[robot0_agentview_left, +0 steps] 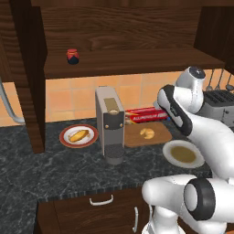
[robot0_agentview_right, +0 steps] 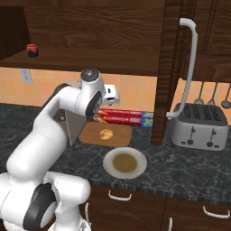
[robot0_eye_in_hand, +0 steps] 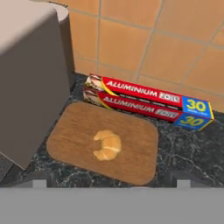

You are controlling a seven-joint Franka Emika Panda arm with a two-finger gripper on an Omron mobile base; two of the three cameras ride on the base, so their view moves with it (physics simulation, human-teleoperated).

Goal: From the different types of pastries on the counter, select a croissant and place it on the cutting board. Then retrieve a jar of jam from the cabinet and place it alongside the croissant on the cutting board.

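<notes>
Golden-brown and ridged, the croissant (robot0_eye_in_hand: 106,145) lies flat near the middle of the board (robot0_eye_in_hand: 78,122), so the first half of the task looks done. What remains is the jar (robot0_agentview_left: 72,56), which stands upright on the cabinet shelf (robot0_agentview_left: 137,61), well apart from the board and above it, toward the shelf's left end.

The jar is likely light, rigid and smooth-sided, so it could slip or tip if nudged off-centre. I would take it across the body just under the red lid, with the fingers level and closing on opposite sides. Being so small, it leaves little room for error in centring.

The gripper (robot0_agentview_right: 113,94) sits above the board at the end of the raised arm, and it is plainly visible in the right base view. In the hand view the fingertips are not clearly visible, so I cannot tell whether they are wide or narrow. Nothing appears to be held.

The left base view shows the bun (robot0_agentview_left: 79,135) on a plate (robot0_agentview_left: 66,137) left of the coffee machine (robot0_agentview_left: 109,123), which the right base view hides behind the arm. The right base view shows the whole toaster (robot0_agentview_right: 198,126). The hand view gives the foil box (robot0_eye_in_hand: 148,100) lying just behind the board
</notes>
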